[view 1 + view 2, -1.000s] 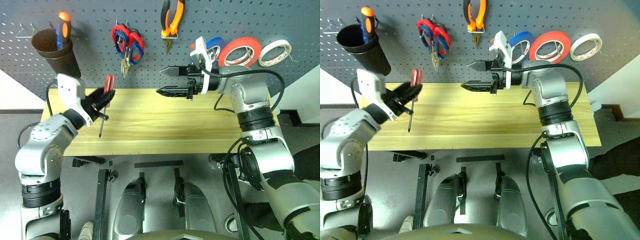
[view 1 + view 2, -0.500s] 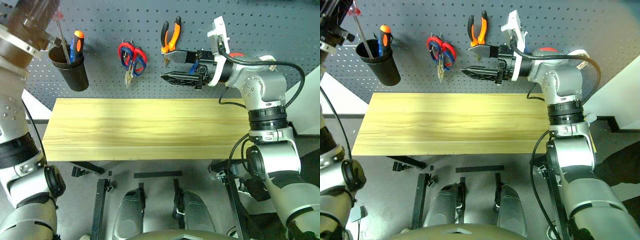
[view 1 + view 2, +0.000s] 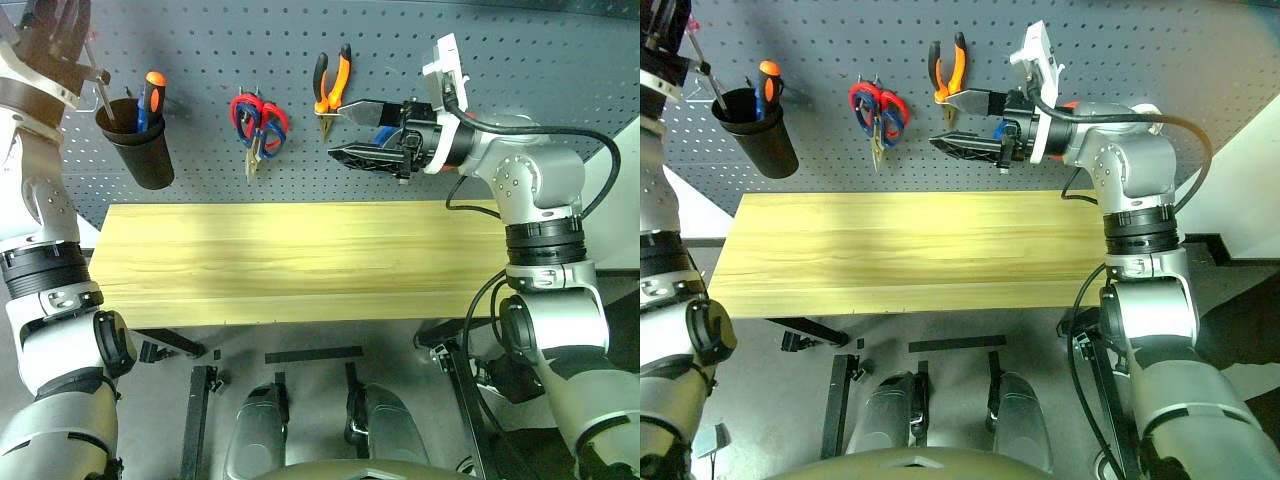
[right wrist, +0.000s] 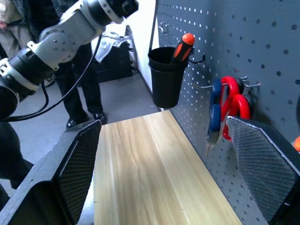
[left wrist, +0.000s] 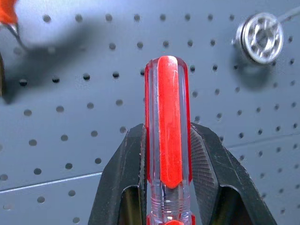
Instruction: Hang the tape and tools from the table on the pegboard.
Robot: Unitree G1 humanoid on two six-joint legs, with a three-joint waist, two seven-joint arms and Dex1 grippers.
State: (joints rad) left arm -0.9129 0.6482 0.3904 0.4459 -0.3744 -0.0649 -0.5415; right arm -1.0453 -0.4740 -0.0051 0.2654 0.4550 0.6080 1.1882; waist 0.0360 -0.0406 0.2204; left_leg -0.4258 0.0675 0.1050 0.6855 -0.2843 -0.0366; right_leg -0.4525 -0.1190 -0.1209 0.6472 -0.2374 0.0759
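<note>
Left claw point(image 5: 166, 140) pinches red screwdriver point(image 5: 168, 140); its shaft is cut off.
Right claw point(image 3: 350, 132) spread wide, empty, above desk point(image 3: 300, 260).

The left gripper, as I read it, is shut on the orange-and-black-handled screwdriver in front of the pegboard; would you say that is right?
Not quite. The left gripper is shut on the slim red-handled screwdriver, as the left wrist view shows, in front of the pegboard. The orange-and-black-handled screwdriver stands in the black cup.

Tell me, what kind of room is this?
Probably a workshop or a lab's tool corner: a pegboard hung with pliers and scissors stands behind a wooden table.
</note>
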